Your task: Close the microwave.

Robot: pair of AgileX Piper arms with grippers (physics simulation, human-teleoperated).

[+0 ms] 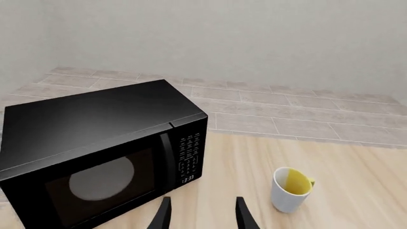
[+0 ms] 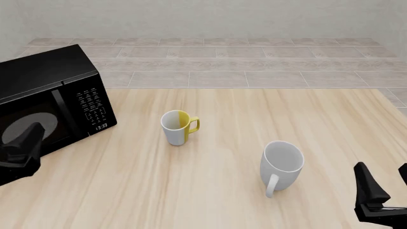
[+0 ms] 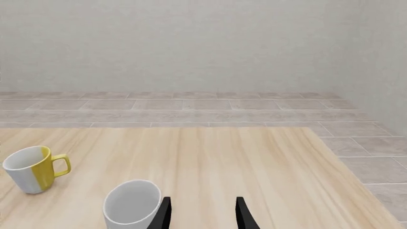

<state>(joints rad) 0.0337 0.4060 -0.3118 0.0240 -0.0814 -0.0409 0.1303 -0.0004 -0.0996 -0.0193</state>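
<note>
The microwave [image 2: 47, 98] sat at the worktop's [image 2: 222, 200] far-left corner, door flush. The left claw [image 2: 19, 148] hovered released before its glass; the right claw [image 2: 381, 191], also released, hung near the white mug [image 2: 281, 167].

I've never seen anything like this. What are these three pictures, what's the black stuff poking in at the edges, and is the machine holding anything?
These are computer-rendered views of two robot arms at a wooden table. The wide picture comes from a fixed camera above and behind the arms. The other two come from small cameras mounted on each arm, looking along its fingers.

The black shapes at the edges are the grasping ends: the left gripper and the right gripper. In each arm's own camera its two fingers appear as dark prongs with a gap between them, so both are open and holding nothing.

On the table stand a black microwave, whose door looks shut, with a pale turntable visible through the glass, a white and yellow mug, and a plain white mug.
</note>
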